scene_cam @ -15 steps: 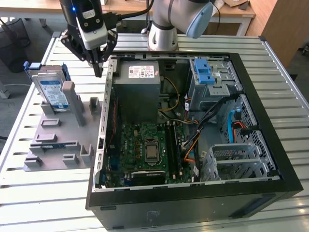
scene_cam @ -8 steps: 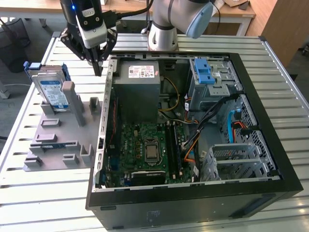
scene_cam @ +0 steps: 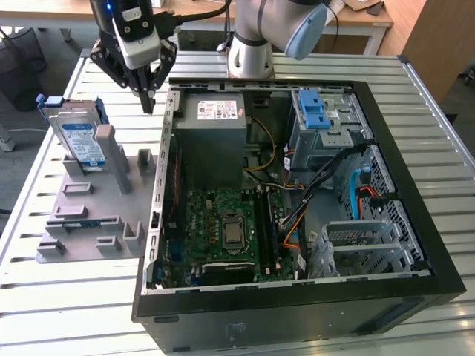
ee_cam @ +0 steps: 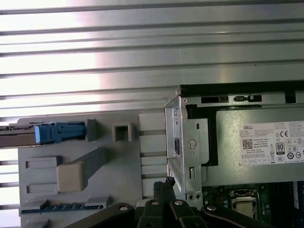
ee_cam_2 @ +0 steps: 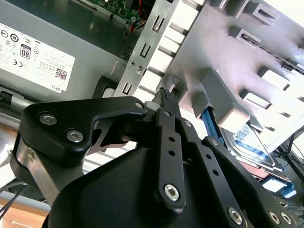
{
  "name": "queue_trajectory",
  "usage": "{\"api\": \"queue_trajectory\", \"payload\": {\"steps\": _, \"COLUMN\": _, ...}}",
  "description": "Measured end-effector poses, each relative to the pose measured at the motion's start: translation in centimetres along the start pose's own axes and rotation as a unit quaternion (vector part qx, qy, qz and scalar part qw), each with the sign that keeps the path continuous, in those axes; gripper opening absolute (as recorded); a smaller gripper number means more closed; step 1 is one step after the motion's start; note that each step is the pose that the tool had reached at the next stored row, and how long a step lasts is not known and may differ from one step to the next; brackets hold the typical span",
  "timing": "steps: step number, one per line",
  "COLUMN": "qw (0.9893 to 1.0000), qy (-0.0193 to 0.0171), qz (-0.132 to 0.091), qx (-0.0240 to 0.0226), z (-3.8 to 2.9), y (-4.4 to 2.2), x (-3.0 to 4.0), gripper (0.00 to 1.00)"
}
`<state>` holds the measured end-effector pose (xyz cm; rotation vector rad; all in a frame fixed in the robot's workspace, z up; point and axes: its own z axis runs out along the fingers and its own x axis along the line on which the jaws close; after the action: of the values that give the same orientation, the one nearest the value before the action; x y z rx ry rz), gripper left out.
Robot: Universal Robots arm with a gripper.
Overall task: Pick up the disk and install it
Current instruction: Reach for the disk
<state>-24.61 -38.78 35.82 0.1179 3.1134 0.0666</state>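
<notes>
The flat silver-metal disk with its white-and-blue label and blue plastic carrier is seen off to the exterior view's left of the jaws and lower than them. It is propped on edge, tilted, at the far end of a grey plastic holder plate with upright posts, which is spread below and to the same side of the jaws on the slatted metal table. The black gripper is held above the strip between that plate and the side wall of the open black computer case. Its jaws are pressed together with nothing between them, and the disk is not touched. To the exterior view's right of the jaws, just inside the case wall, the grey boxy power supply with a white sticker is found, and well beyond it the bare blue plastic latch piece on the drive cage. Trouble is judged likely if the jaws are brought down on the disk unspread, since its upper edge would be struck and it could be tipped off its posts. The case wall, being near the fingertips, could be clipped by a sideways sweep, and a grip taken only on the springy carrier could slip. One disk, one holder plate, one gripper, one case, one power supply and one latch piece are counted.
</notes>
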Motion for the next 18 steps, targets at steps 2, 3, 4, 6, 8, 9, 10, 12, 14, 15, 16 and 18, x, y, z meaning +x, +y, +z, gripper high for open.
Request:
{"api": "queue_trajectory", "payload": {"steps": 2, "qw": 1.0000, "qy": -0.0001, "qz": 0.000, "qx": -0.0001, "z": -0.01, "y": -0.01, "x": 0.48, "gripper": 0.11}}
{"api": "queue_trajectory", "payload": {"steps": 3, "qw": 1.0000, "qy": 0.0000, "qz": 0.000, "qx": 0.0000, "z": -0.02, "y": -0.02, "x": 0.71, "gripper": 0.11}}
{"api": "queue_trajectory", "payload": {"steps": 4, "qw": 1.0000, "qy": 0.0000, "qz": 0.000, "qx": 0.0000, "z": -0.02, "y": -0.01, "x": 0.91, "gripper": 0.11}}
{"api": "queue_trajectory", "payload": {"steps": 6, "qw": 1.0000, "qy": 0.0001, "qz": 0.000, "qx": -0.0001, "z": -0.02, "y": 0.08, "x": 1.31, "gripper": 0.11}}
{"api": "queue_trajectory", "payload": {"steps": 8, "qw": 1.0000, "qy": 0.0002, "qz": 0.000, "qx": 0.0000, "z": -0.02, "y": 0.33, "x": 1.61, "gripper": 0.11}}
{"api": "queue_trajectory", "payload": {"steps": 9, "qw": 1.0000, "qy": 0.0003, "qz": 0.000, "qx": 0.0000, "z": -0.02, "y": 0.49, "x": 1.73, "gripper": 0.11}}
{"api": "queue_trajectory", "payload": {"steps": 10, "qw": 1.0000, "qy": 0.0003, "qz": 0.000, "qx": 0.0000, "z": -0.01, "y": 0.64, "x": 1.85, "gripper": 0.11}}
{"api": "queue_trajectory", "payload": {"steps": 12, "qw": 1.0000, "qy": 0.0003, "qz": 0.000, "qx": -0.0001, "z": -0.01, "y": 0.82, "x": 2.15, "gripper": 0.11}}
{"api": "queue_trajectory", "payload": {"steps": 14, "qw": 1.0000, "qy": 0.0003, "qz": 0.000, "qx": -0.0002, "z": -0.02, "y": 0.87, "x": 2.48, "gripper": 0.11}}
{"api": "queue_trajectory", "payload": {"steps": 15, "qw": 1.0000, "qy": 0.0003, "qz": 0.000, "qx": -0.0003, "z": -0.02, "y": 0.90, "x": 2.62, "gripper": 0.11}}
{"api": "queue_trajectory", "payload": {"steps": 16, "qw": 1.0000, "qy": 0.0003, "qz": 0.000, "qx": -0.0003, "z": -0.02, "y": 0.91, "x": 2.74, "gripper": 0.11}}
{"api": "queue_trajectory", "payload": {"steps": 18, "qw": 1.0000, "qy": 0.0003, "qz": 0.000, "qx": -0.0003, "z": -0.02, "y": 0.92, "x": 2.79, "gripper": 0.11}}
